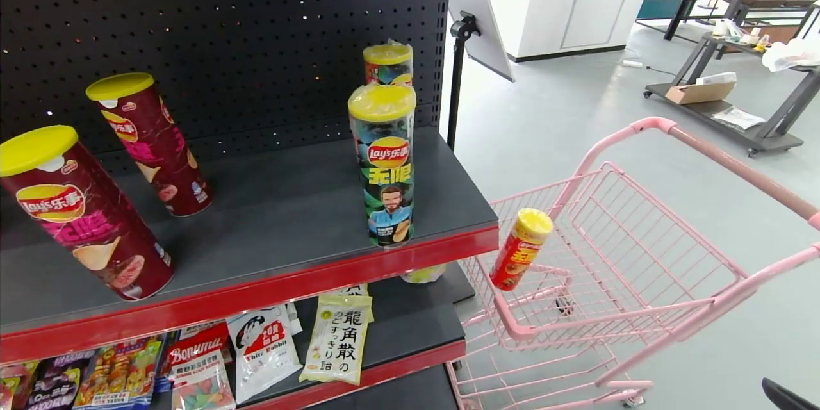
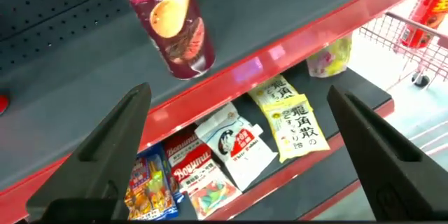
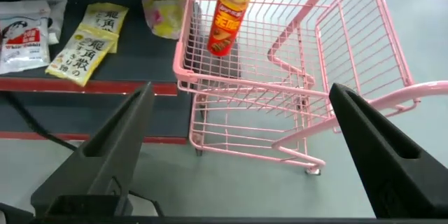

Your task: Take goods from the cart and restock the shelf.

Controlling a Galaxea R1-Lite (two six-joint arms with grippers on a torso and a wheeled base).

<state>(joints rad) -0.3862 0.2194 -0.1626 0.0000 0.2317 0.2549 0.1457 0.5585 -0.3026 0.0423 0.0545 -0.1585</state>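
Quick status from my end. The one thing left to restock is a red can with a yellow lid. It sits tilted in the pink cart, leaning against the basket corner closest to the shelf. The right wrist view shows the can too, with its lid up by the cart's rim.

Both tools are empty. The left gripper has its fingers spread wide and hangs in front of the shelf's red front edge. The right gripper is spread wide as well, over the floor beside the cart and well apart from the can.

On the top board, a near maroon can stands close to the front edge on the left. A far maroon can stands behind it, closer to the pegboard. Over on the right end, a dark can stands near the front edge with a second dark can right behind it. All four have yellow lids.

On the lower board, a white bag and a yellow packet lie flat side by side. More colourful snack bags lie further left.
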